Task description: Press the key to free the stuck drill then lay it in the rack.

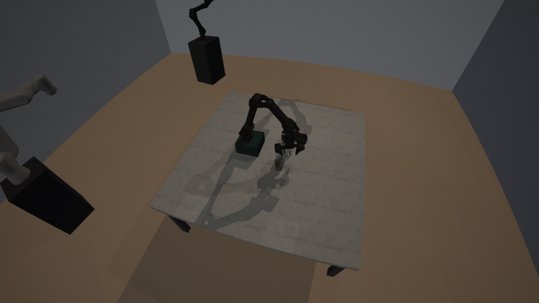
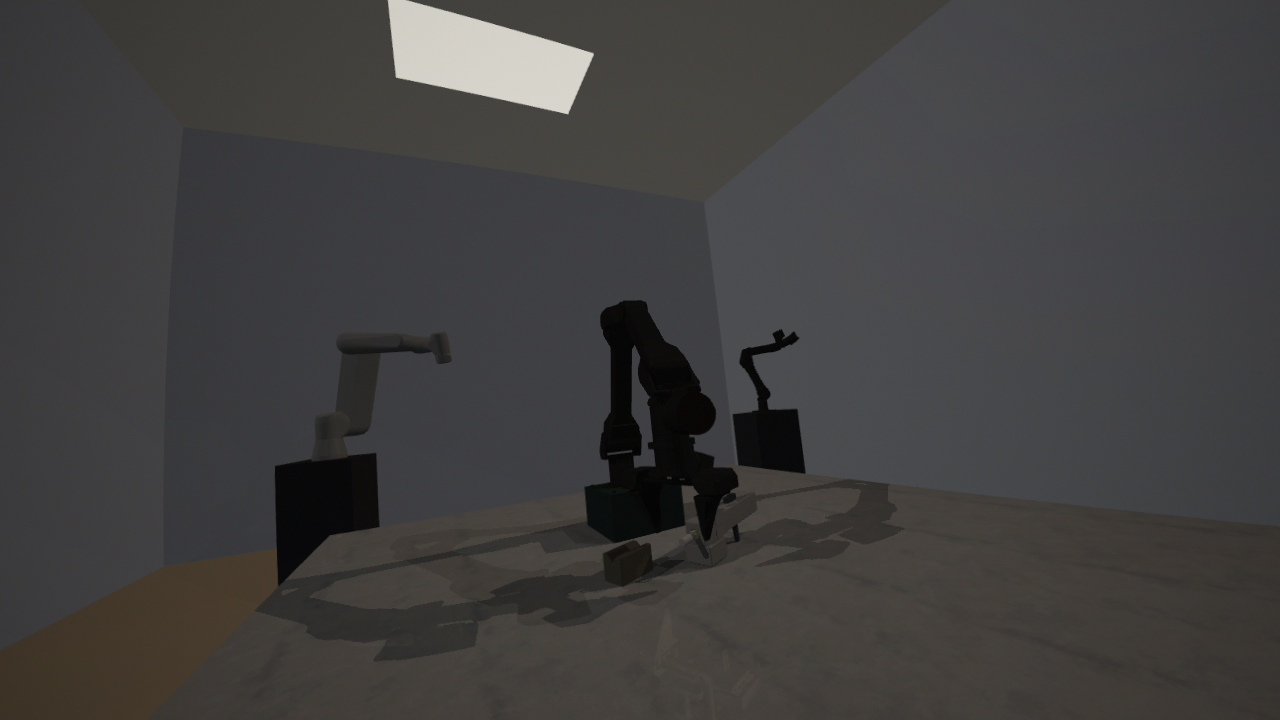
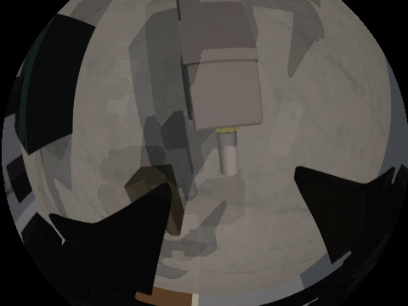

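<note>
My gripper [image 1: 289, 153] [image 2: 707, 536] [image 3: 236, 183] is open and empty, low over the table, its fingertips spread on either side of the drill's line. The drill [image 3: 229, 159] is a short pale cylinder with a yellow band, sticking out of the end of a long pinkish-grey block [image 2: 741, 508] [image 3: 227, 93]. The dark key [image 2: 729, 497] sits at the block's top; a dark end shows beneath. The key's top is out of the wrist view. The rack, a small brown grooved block [image 1: 278, 164] [image 2: 627, 562] [image 3: 157, 174], stands beyond the drill's free end, partly behind the left finger in the wrist view.
The dark green base box [image 1: 249, 144] [image 2: 617, 514] [image 3: 57, 85] of my arm stands beside the work area. The grey table [image 1: 324, 211] bears everything. Two other arms stand on black pedestals [image 1: 206, 60] [image 1: 45, 199] away from the table.
</note>
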`<state>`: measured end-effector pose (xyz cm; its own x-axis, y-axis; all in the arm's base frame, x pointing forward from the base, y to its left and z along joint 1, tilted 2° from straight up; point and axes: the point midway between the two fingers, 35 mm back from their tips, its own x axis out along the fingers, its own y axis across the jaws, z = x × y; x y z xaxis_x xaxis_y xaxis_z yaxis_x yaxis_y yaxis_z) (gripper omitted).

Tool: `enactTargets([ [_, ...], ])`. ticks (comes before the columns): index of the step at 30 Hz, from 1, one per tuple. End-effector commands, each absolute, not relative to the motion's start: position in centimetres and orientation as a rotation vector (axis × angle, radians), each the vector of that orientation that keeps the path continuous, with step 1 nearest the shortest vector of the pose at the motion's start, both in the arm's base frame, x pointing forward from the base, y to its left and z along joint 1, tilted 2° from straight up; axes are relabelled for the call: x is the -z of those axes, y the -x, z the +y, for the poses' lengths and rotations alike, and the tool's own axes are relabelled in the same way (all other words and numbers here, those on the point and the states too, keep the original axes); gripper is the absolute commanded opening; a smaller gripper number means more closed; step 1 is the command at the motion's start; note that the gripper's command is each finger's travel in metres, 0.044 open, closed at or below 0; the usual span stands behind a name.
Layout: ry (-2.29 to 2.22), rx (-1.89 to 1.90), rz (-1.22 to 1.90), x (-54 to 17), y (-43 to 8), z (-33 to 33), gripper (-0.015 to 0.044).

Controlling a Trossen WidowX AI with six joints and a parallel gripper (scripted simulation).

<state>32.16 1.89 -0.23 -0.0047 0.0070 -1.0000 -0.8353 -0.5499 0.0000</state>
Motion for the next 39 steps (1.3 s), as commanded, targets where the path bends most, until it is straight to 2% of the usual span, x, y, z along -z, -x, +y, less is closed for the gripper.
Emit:
enactTargets([
  [1,1.613,-1.637,0.88,1.1,-31.9,2.0,0.044],
  [28,1.612,-1.638,0.88,4.7,-31.1,2.8,0.044],
  [39,1.615,-1.637,0.871,4.4,-31.3,2.9,0.0151],
])
